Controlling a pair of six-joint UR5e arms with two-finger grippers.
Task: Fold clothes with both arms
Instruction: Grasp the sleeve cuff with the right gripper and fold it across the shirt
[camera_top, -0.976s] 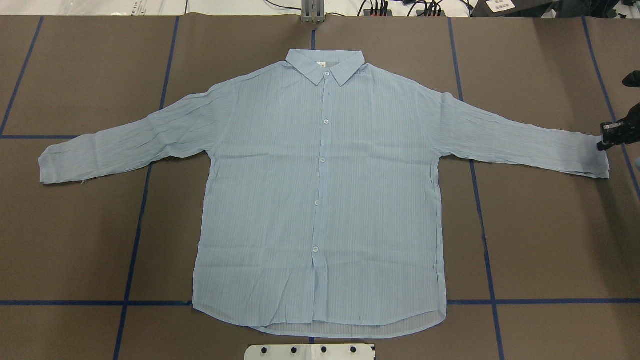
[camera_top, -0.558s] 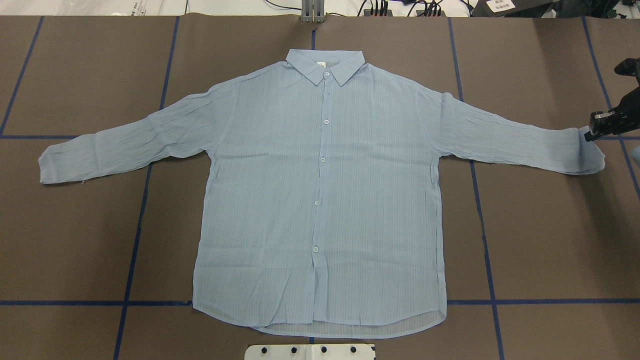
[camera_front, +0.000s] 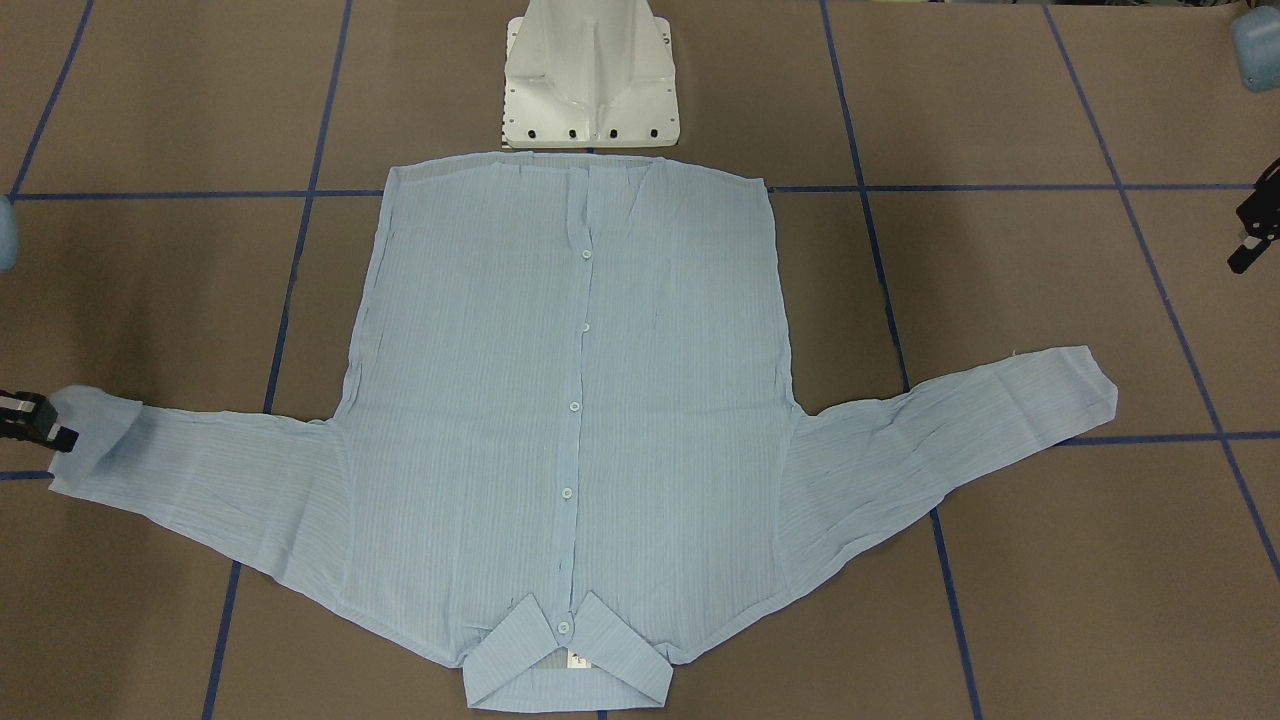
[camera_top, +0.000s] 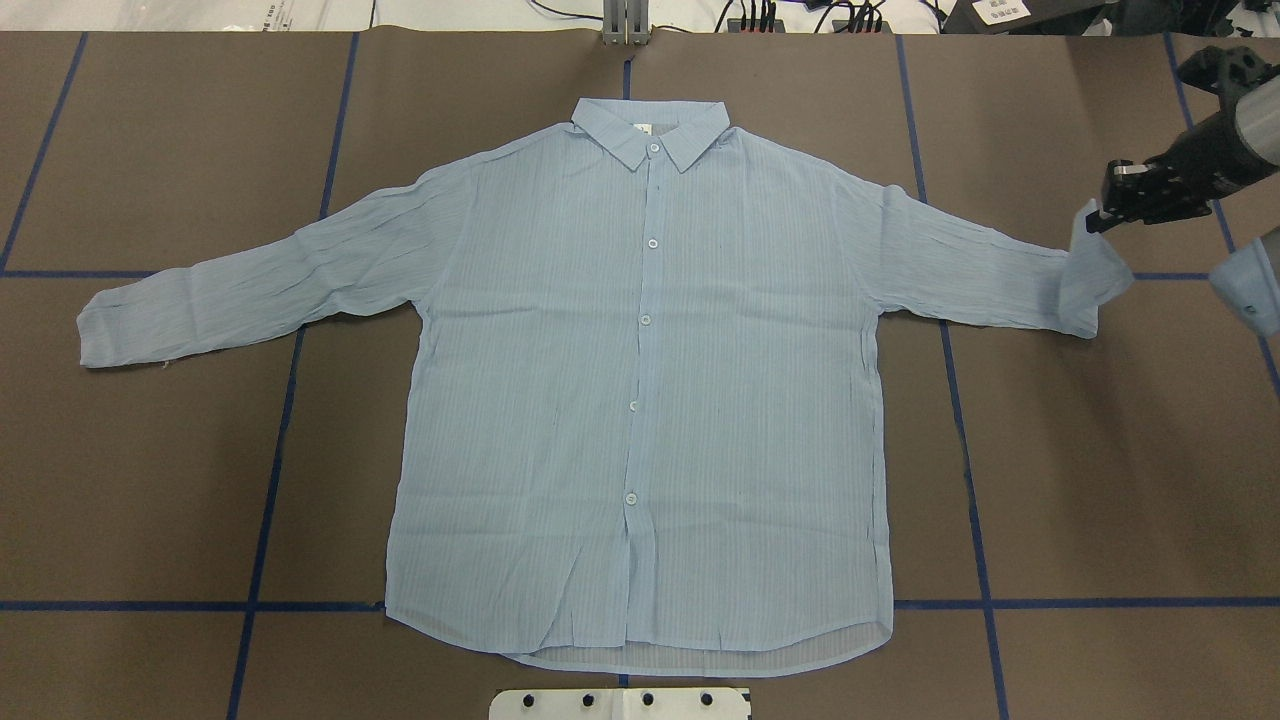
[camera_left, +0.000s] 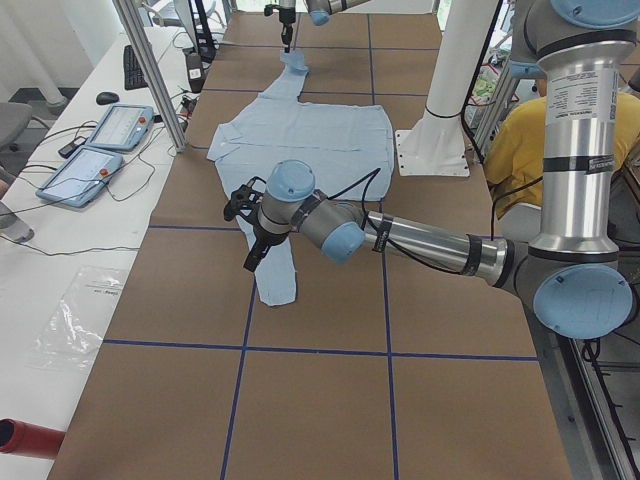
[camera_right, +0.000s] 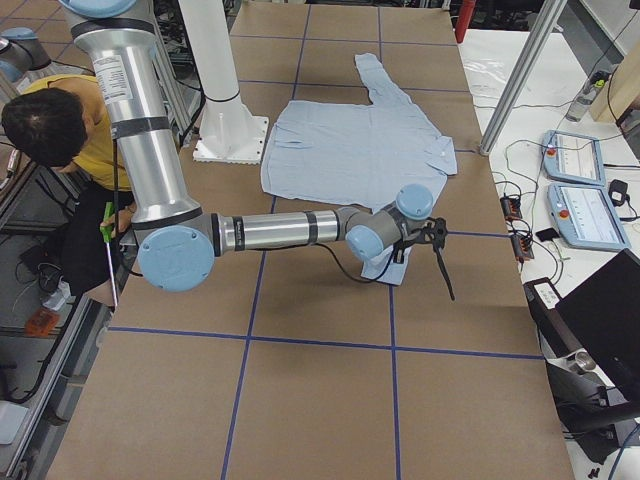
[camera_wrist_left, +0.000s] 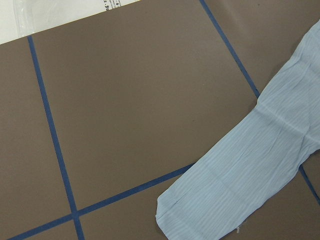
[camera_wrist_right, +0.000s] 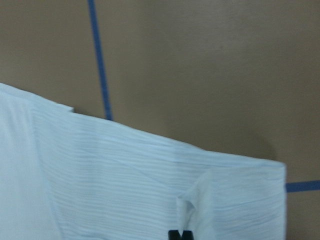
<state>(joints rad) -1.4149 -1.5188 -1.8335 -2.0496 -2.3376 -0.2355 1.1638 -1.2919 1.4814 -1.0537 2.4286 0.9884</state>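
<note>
Pinching one corner of the cuff (camera_top: 1095, 280) on its own side, the right gripper (camera_top: 1095, 222) is keeping its fingers (camera_wrist_right: 180, 234) closed on the light blue striped shirt (camera_top: 640, 400). That cuff is standing up off the brown surface (camera_top: 1100, 480) and drooping over the sleeve. The rest of the garment is lying flat, front up and buttoned, with its collar (camera_top: 650, 130) pointing away from the robot's base. The left gripper (camera_left: 250, 255) is hanging in the air near the opposite sleeve (camera_top: 250, 290) without touching it, and I cannot tell whether its fingers are open or closed. The cloth is looking thin, light and limp, since it is sagging from the single pinch and showing fine crinkles along both sleeves. It is probably offering no stiffness of its own and is likely to trail and wrinkle behind whatever point is carrying it. A light grip is likely enough for the weight, though fabric this fine may be slipping out of a shallow pinch. The cuffs, collar and button placket are looking like the firmest places to take hold of. Catching both layers at a cuff edge is probably giving better control than a lone corner, which is letting the cuff twist.
</note>
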